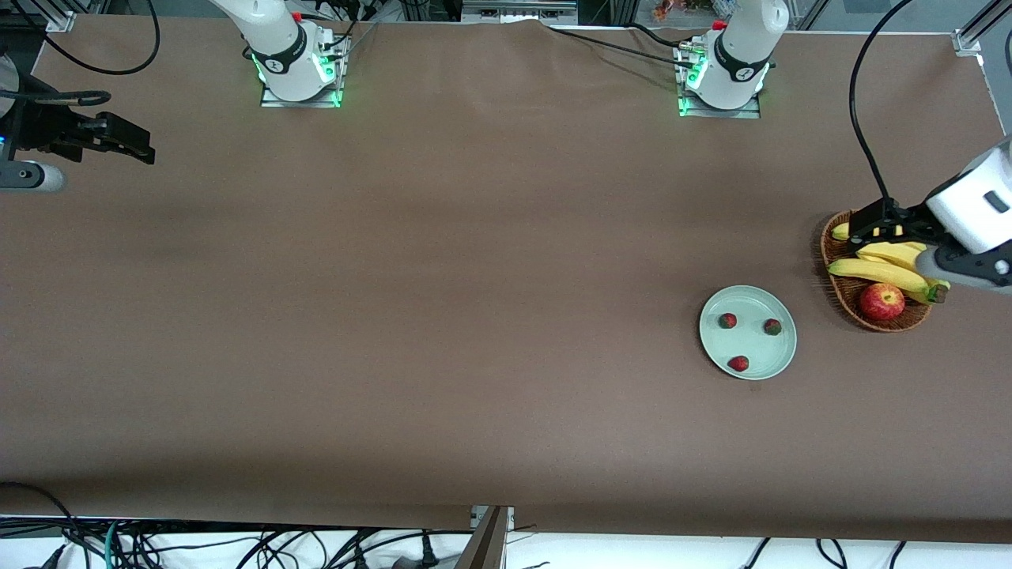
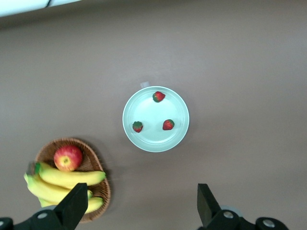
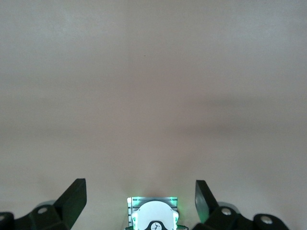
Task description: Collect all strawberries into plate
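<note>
Mint-green plate (image 1: 751, 304), toward the left arm's end of the surface (image 1: 443, 261), about midway between the base-side edge and the camera-side edge. Carries all three strawberries (image 1: 727, 320), spread apart from one another, none touching the rim or each other. Seen from the left wrist as well: same plate (image 2: 153, 139), same three strawberries (image 2: 159, 96), each lying flat on the smooth bottom.

No other strawberry to be found anywhere on the brown surface in any view. Beside the plate, closer to the end edge, a wicker basket (image 1: 850, 296) with bananas (image 1: 877, 271) and one apple (image 1: 881, 301); no small berry visible among them, though part of the basket lies hidden under the arm.

Left pincer (image 1: 877, 225) up in the air over the basket, fingers (image 2: 76, 201) spread wide, nothing between them. Right pincer (image 1: 118, 142) waiting over the edge at the right arm's end, near the base-side corner, likewise spread wide and bare, looking down on plain surface and the white base of an arm.

Judging by this: collecting done, nothing left to pick up. At most a pull-back of the left arm away from the basket. No sign of a berry at risk of rolling off.
</note>
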